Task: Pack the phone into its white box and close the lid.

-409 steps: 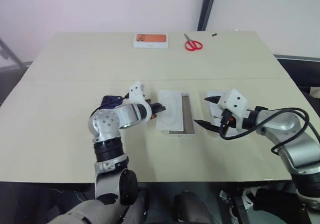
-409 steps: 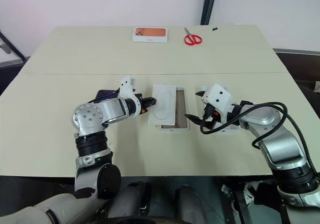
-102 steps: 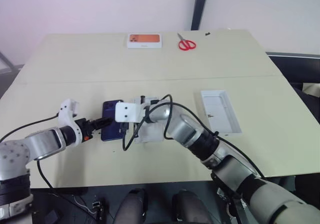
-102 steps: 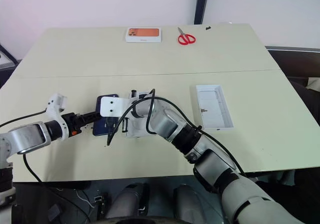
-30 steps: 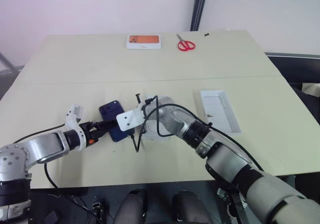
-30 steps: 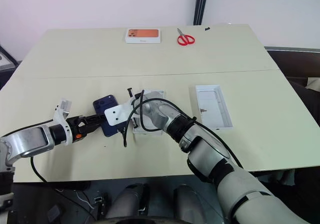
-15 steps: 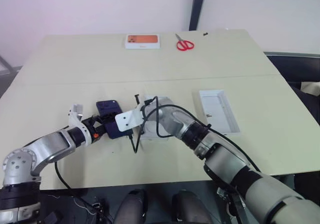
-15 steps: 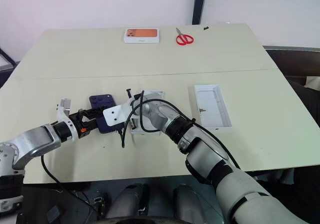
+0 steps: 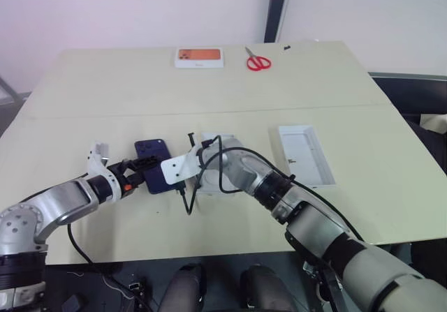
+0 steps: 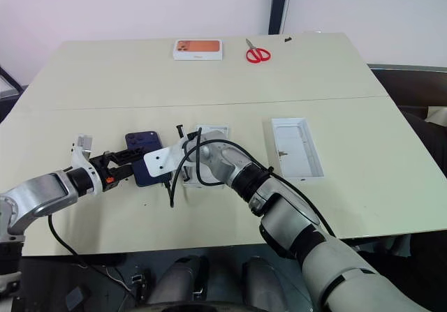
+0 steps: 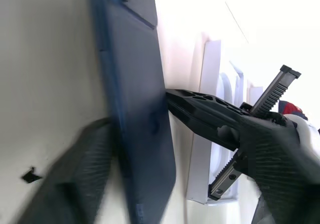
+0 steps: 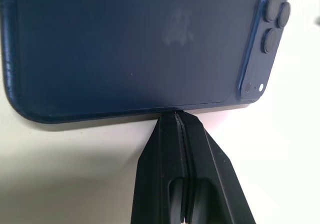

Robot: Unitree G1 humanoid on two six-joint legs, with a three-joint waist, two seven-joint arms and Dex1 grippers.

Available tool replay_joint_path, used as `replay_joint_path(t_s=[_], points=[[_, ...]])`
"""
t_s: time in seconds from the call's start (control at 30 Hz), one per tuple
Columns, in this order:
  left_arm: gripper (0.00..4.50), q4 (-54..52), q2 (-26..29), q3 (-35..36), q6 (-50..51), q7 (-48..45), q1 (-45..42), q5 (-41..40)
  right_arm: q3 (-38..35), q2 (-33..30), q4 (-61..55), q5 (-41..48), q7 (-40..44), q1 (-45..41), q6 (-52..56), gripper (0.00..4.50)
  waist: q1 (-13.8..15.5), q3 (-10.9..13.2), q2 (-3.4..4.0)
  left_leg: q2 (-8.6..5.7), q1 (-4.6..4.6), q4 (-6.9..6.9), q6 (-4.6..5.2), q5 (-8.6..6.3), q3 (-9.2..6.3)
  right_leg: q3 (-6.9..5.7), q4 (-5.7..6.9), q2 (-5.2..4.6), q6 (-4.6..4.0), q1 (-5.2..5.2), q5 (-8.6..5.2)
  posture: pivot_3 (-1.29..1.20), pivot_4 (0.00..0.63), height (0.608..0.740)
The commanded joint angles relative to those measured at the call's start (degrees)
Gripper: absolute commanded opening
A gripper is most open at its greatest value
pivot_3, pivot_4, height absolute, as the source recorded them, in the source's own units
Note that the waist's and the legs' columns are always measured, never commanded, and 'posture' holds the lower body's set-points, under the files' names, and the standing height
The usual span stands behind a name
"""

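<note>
The phone [image 9: 154,174] lies camera side up on the surface [image 9: 105,102], left of the centre and near the front edge, just left of the white box [image 10: 209,165], which the right arm partly covers. The step in hand is, by my reading, getting a hold on the phone so that it can be lifted into the box. The left gripper [image 9: 137,172] reaches in from the left, its jaws standing to either side of the phone's near-left part; they are still apart, not yet clamped on it. The right gripper [image 12: 180,126] has its jaws pressed together, their tip set against the phone's long right edge, seemingly to steady it. The lid [image 9: 306,154] lies open side up well to the right. Next, the left jaws need a firm hold on the phone; then it must be carried right and laid flat in the box.
</note>
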Motion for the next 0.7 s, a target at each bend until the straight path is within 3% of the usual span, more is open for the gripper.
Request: replay_joint_path(t_s=[0.03, 0.33, 0.43, 0.53, 0.7], points=[[2.18, -1.24, 0.84, 1.15, -0.29, -0.23, 0.13, -1.47, 1.34, 0.63, -0.35, 0.19, 1.91, 1.46, 0.09, 0.0, 0.0, 0.0, 0.0, 0.0, 0.0, 0.0, 0.0, 0.0, 0.0, 0.0, 0.0, 0.0, 0.0, 0.0, 0.0, 0.0, 0.15, 0.74], [2.18, -1.12, -0.24, 1.96, 0.09, -0.37, 0.09, -1.6, 0.24, -0.4, -2.18, 0.53, 2.43, 1.6, 1.06, 0.0, 0.15, 0.0, 0.01, 0.0, 0.0, 0.0, 0.0, 0.0, 0.0, 0.0, -0.01, 0.0, 0.0, 0.0, 0.0, 0.0, 0.15, 0.74], [1.27, -1.19, -0.72, 2.08, 0.17, -0.19, 0.04, -1.6, -0.27, -0.67, -2.75, 0.59, 2.44, 1.62, 1.5, 0.0, 0.17, 0.0, 0.01, 0.0, -0.01, 0.0, 0.0, 0.0, 0.0, 0.0, -0.03, 0.0, 0.0, 0.01, 0.0, 0.0, 0.15, 0.74], [0.04, -1.55, -1.19, 2.35, 0.19, -0.04, 0.04, -1.6, -0.87, -1.24, -4.13, 0.64, 2.76, 1.46, 2.14, 0.0, 0.29, 0.01, 0.01, 0.0, -0.01, 0.01, 0.0, 0.0, 0.0, 0.0, -0.05, 0.0, 0.0, 0.03, 0.0, 0.0, 0.15, 0.74], [0.04, -2.52, -2.42, 3.43, 0.2, 0.13, -0.29, -1.6, -3.29, -2.99, -8.75, 1.64, 3.67, 0.7, 4.45, 0.0, 0.36, 0.05, -0.01, 0.0, -0.04, 0.02, 0.01, 0.0, 0.0, -0.01, -0.07, -0.01, 0.0, 0.03, 0.0, 0.0, 0.15, 0.74]])
